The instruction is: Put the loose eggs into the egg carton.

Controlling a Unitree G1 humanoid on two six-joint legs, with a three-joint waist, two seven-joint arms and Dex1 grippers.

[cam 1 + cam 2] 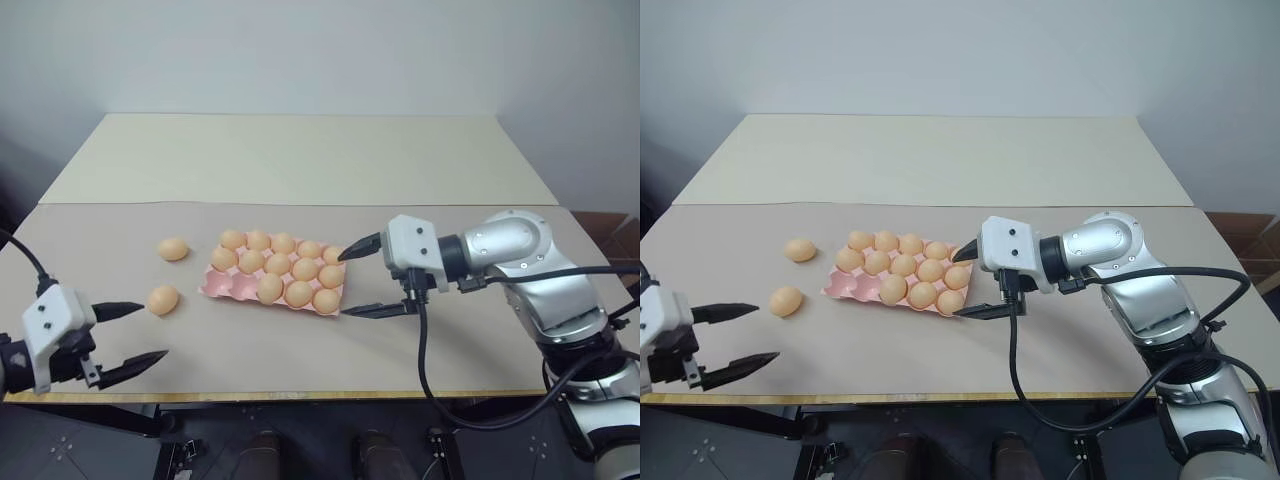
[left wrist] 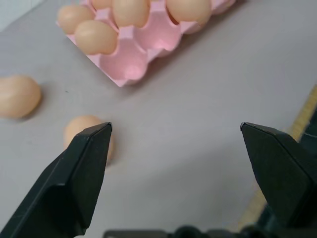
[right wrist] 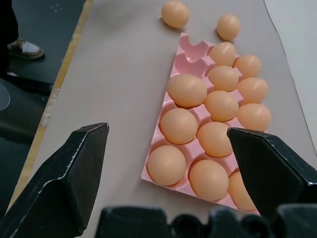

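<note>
On the tan table [image 1: 300, 360], just off the left end of the egg carton [image 1: 222, 287], lie the two loose eggs: the nearer egg [image 1: 163, 299] toward the front edge and the farther egg [image 1: 173, 249] behind it, apart from each other and from the carton. The carton's two empty cups [image 2: 131, 62] sit at its near-left corner, side by side; every other cup that shows holds an egg.

The left gripper [image 1: 130, 342] hangs low near the table's front-left edge, jaws spread wide and empty, with the nearer egg just ahead of one finger in its wrist view. The right gripper [image 1: 378, 278] hovers at the carton's right end, jaws also wide apart and holding nothing.

The step in hand looks like a left-arm reach for the nearer egg. To do it well, the fingers should straddle the egg across its narrow waist, come down until they bracket its widest part, and close gently, since a smooth oval will squirt out of a pinch near its tip.

The nearer egg's long axis seems to run roughly across the table, slightly skewed; the farther egg lies similarly. The carton's long axis runs left to right, tilted a little toward the front on the right.
</note>
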